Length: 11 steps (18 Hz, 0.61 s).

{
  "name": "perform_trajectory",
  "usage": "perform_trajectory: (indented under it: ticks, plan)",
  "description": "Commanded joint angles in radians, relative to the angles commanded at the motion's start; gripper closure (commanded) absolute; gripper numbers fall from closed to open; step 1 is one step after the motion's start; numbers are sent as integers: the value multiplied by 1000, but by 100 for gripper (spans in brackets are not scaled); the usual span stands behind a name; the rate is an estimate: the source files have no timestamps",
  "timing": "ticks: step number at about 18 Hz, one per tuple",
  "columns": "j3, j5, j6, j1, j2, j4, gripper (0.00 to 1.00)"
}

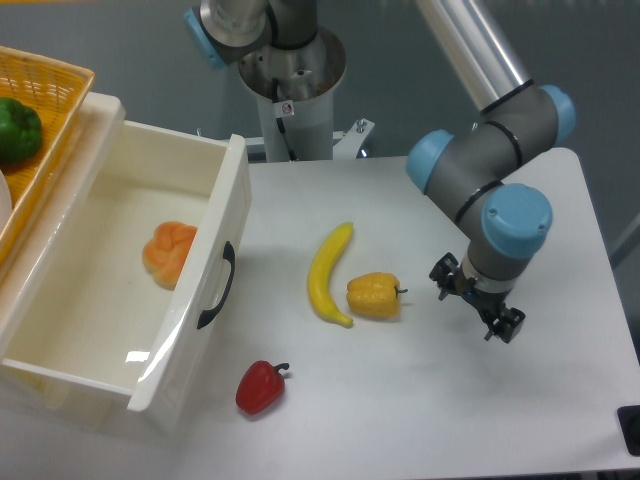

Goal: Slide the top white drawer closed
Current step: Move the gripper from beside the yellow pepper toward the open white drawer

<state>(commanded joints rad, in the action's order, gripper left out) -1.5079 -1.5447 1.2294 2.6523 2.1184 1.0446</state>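
Note:
The top white drawer (190, 290) is pulled far out at the left, its panelled front with a curved black handle (217, 286) facing the table. An orange fruit (168, 251) lies inside it. My gripper (478, 304) hangs low over the table at the right, a long way from the drawer front. Its fingers point down and away from the camera, and they are wide open. Nothing shows between them.
A yellow banana (329, 272) and a yellow pepper (373, 296) lie between the drawer and the gripper. A red pepper (260, 387) sits near the drawer's front corner. An orange woven basket (50, 120) with a green pepper (18, 131) stands at the upper left.

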Motion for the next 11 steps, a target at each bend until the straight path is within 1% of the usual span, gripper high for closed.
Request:
perform_trajectory:
  ticks: [2,4,7,8,10,11]
  plan:
    - [-3,3,-82,-8,-2,3,0]
    - [-8,34,-154,-26,-9,5,0]
    - [-9,118,-385,-43,-15,3,1]
    - [-9,133,-433,-51,-21,5,7]
    - [-21,179,-458,-63,-47,6,27]
    - [-28,216,-465,-71,-54,6,32]
